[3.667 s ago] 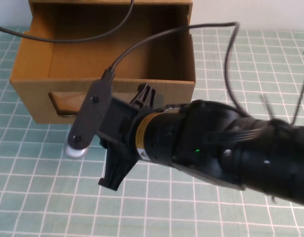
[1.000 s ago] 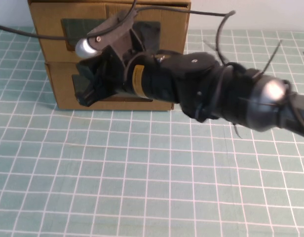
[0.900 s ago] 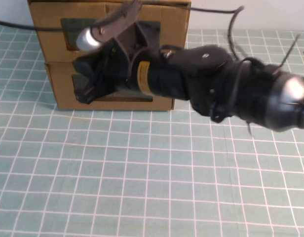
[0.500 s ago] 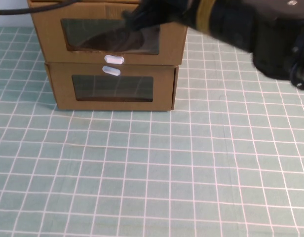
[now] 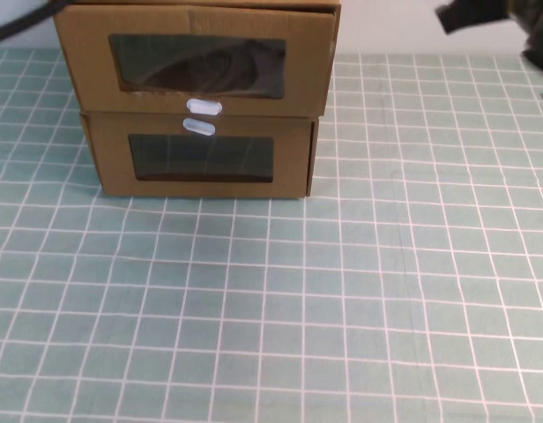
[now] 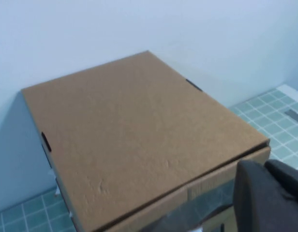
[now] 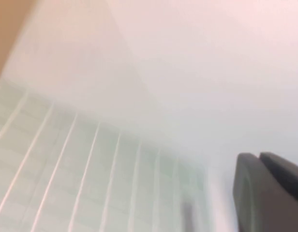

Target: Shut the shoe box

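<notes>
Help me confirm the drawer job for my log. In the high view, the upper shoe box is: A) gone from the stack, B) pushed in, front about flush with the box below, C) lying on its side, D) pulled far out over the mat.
B: the shoe box front sits about flush above the lower cardboard box, both white tabs meeting.

Shoe box shut flush, stacked atop like cardboard box, white tabs nearly touching. Both at back, left of centre, on green gridded table. Dark part of right arm at top right corner; claw unseen.
</notes>
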